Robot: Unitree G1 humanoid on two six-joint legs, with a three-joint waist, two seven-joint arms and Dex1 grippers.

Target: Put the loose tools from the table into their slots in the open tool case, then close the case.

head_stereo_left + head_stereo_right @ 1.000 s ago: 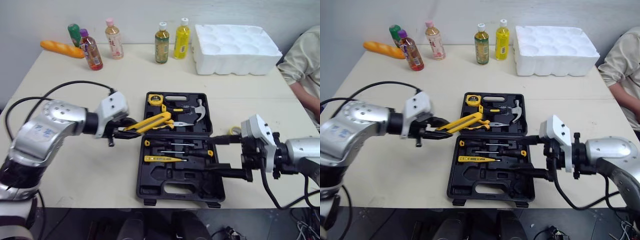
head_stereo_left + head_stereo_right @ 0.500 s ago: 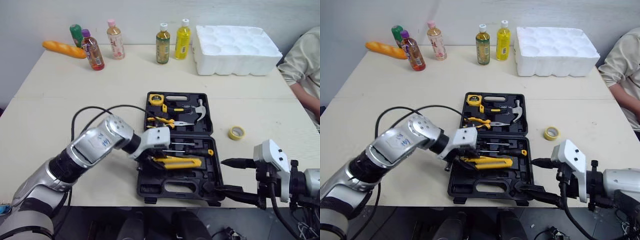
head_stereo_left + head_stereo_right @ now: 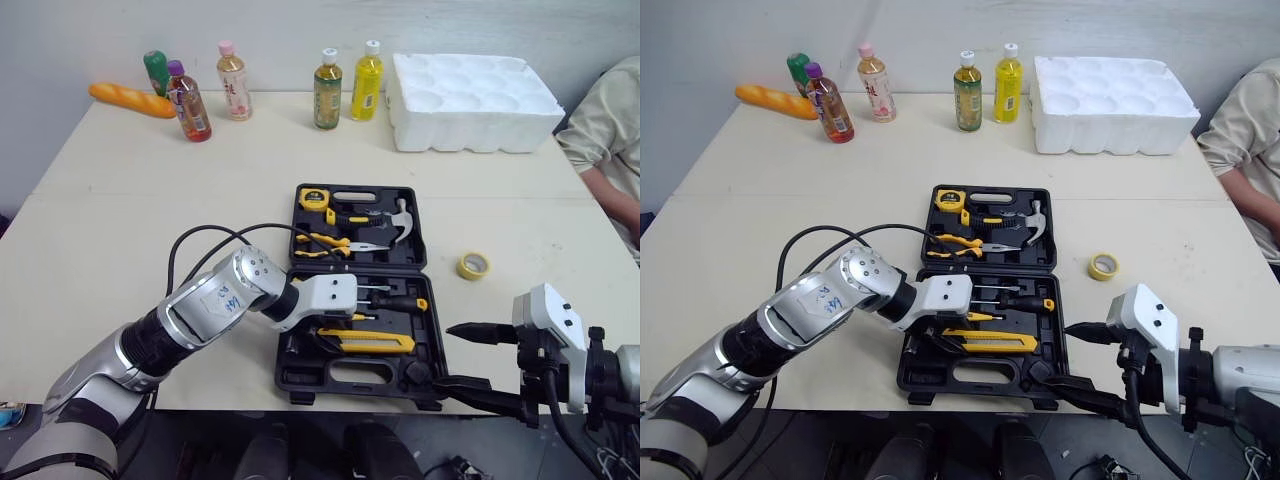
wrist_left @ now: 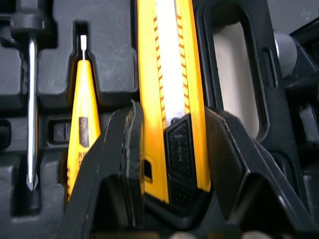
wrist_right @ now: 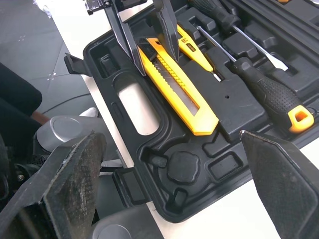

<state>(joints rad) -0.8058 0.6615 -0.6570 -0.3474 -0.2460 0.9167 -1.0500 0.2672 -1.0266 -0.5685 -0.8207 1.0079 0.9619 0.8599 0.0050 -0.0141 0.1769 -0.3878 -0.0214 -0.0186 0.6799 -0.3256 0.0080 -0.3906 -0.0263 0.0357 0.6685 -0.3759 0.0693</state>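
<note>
Left gripper clamps yellow utility knife inside open tool case, centre; right gripper, lower right, fingers apart.

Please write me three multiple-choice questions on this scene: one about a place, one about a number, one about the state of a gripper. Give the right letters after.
1. Where is the tape roll relative to the tool case?
A) inside it
B) on the table, to its right
C) on its lid

2. How many bottles stand at the far side?
A) three
B) five
C) seven

3. What is the left gripper doing?
A) open over bare table
B) holding a bottle
C) shut on the utility knife

Answers:
1 B, it lies apart from the case.
2 B, five caps can be counted.
3 C, both fingers press the knife's sides.
</note>
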